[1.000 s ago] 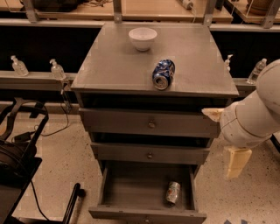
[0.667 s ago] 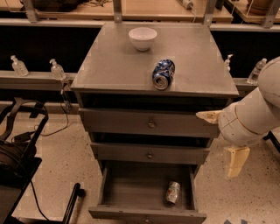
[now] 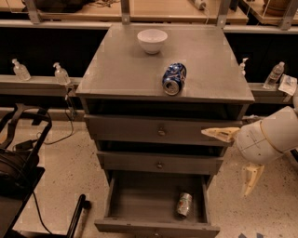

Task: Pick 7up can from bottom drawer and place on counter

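Speckled pale floor (image 3: pixel 56 181) spreads under everything, with light wooden boards (image 3: pixel 177 9) along the far edge and a long grey ledge (image 3: pixel 37 84) running behind on both sides. At the centre stands the grey cabinet (image 3: pixel 93 125), and its broad flat top is my desk (image 3: pixel 121 69). Below the desk sit two shallow drawers, each with a round knob (image 3: pixel 161 132). Under them the bottom drawer (image 3: pixel 135 200) is pulled out, its wide floor in plain sight. A black frame (image 3: pixel 23 139) fills the left edge, with a dark cable (image 3: pixel 53 139) trailing across the floor beside it.

My white rounded arm (image 3: pixel 267 137) comes in from the right, level with the drawers. My gripper (image 3: pixel 224 162) hangs just off the cabinet's right side, beside the two shallow drawers and above the bottom drawer's right corner. The jaws are spread wide and grasp nothing: one cream finger (image 3: pixel 221 134) points left across the top drawer's front, while the other points down toward the floor.

On the desk a white bowl (image 3: pixel 152 40) sits near the back, and a blue-and-white can (image 3: pixel 173 79) lies on its side near the front edge. The 7up can (image 3: pixel 184 204) lies on the bottom drawer's floor, toward its right front, well apart from my jaws. Small clear bottles (image 3: pixel 60 73) stand on the ledge.
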`<control>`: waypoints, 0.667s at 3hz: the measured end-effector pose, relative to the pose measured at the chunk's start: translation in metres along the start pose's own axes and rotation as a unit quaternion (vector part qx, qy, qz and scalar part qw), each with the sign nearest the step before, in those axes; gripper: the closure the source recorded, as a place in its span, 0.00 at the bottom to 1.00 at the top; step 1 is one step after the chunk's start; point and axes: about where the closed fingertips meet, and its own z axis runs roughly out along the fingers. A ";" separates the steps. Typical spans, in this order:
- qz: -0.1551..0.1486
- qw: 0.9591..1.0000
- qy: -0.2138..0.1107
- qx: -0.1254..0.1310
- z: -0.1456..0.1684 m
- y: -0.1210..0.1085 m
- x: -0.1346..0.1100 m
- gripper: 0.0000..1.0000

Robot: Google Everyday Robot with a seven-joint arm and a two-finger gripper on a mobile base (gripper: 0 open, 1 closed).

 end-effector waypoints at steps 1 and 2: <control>-0.026 1.000 -0.003 -0.014 0.005 -0.001 -0.002 0.00; -0.090 0.994 0.006 -0.069 0.027 0.006 0.002 0.00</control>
